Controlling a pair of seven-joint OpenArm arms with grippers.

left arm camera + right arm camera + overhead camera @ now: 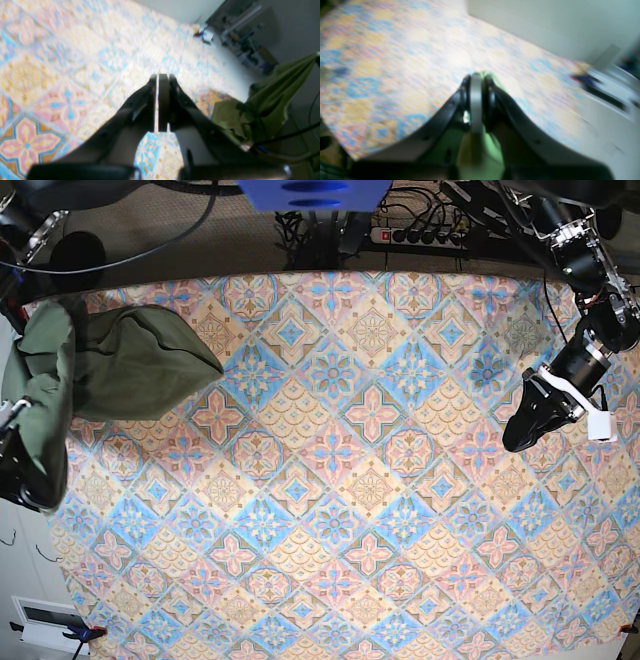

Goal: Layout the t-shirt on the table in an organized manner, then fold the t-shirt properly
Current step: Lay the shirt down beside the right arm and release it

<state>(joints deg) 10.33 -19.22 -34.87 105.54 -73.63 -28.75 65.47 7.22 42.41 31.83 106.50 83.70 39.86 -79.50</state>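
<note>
- Olive-green cotton t-shirt (95, 365): bunched at the left edge of the floral-tiled worktop (340, 480) in the base view
- Right claw (476, 77): clenched on green fabric, shown by its wrist view and the base view
- Left claw (160, 77): clenched, empty, above bare worktop
</note>
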